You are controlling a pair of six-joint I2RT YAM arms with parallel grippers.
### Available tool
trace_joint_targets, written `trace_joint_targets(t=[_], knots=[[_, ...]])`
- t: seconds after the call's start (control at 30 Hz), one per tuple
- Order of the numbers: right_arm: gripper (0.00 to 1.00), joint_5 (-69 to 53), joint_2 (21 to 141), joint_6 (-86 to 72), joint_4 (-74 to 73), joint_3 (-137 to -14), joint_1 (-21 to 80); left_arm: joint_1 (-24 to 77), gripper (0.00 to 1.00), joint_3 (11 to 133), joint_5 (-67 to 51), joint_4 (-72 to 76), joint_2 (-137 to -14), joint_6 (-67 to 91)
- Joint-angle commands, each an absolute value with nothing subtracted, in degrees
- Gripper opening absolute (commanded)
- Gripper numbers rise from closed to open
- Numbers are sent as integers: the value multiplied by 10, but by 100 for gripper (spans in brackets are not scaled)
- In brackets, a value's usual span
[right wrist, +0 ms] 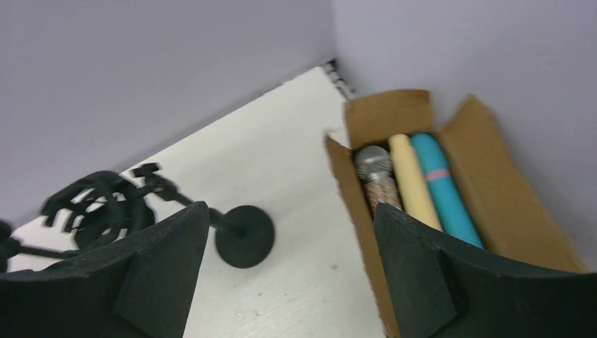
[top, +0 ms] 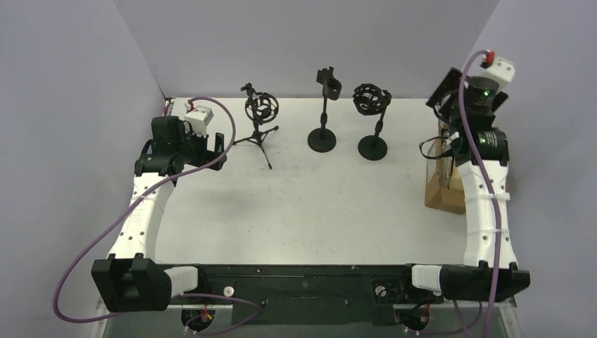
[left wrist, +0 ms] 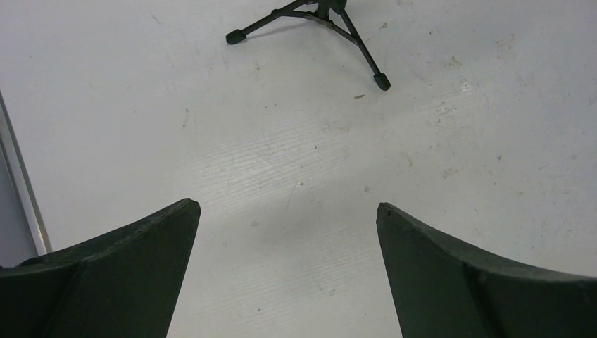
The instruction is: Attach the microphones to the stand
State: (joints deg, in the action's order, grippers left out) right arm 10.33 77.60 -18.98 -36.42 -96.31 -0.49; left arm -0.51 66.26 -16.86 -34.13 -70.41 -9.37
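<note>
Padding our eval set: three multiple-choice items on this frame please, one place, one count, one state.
1. Where are the microphones?
A) in the cardboard box
B) loose on the tabletop
C) on the floor

2. How many stands?
A) two
B) three
C) four

3. Right gripper, jaws:
A) shut on a microphone
B) open, empty
C) shut, empty

Key:
1 A, the right wrist view shows them lying inside it.
2 B, a tripod stand plus two round-based ones.
3 B, wide gap, nothing between.

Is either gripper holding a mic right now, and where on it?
Nothing held: the black-fingered left gripper and right gripper are both open and empty.
</note>
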Motion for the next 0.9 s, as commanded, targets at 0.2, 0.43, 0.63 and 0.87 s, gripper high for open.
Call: trace_joint_targets(t=[0.2,0.43,0.63,0.87], knots=[[86,219,678,-239,-337,-708,-40,-9,96,700,-195,-376,-707,-81],[87,214,724,-234,-360,-713,-41,-10,96,706,-207,-376,-720,-78],[73,223,745,-229,-336,-686,-40,-9,96,693,-207,-365,-720,-77],[49,237,782,-226,-327,-664,-34,-15,96,715,-210,-411,-727,-95]])
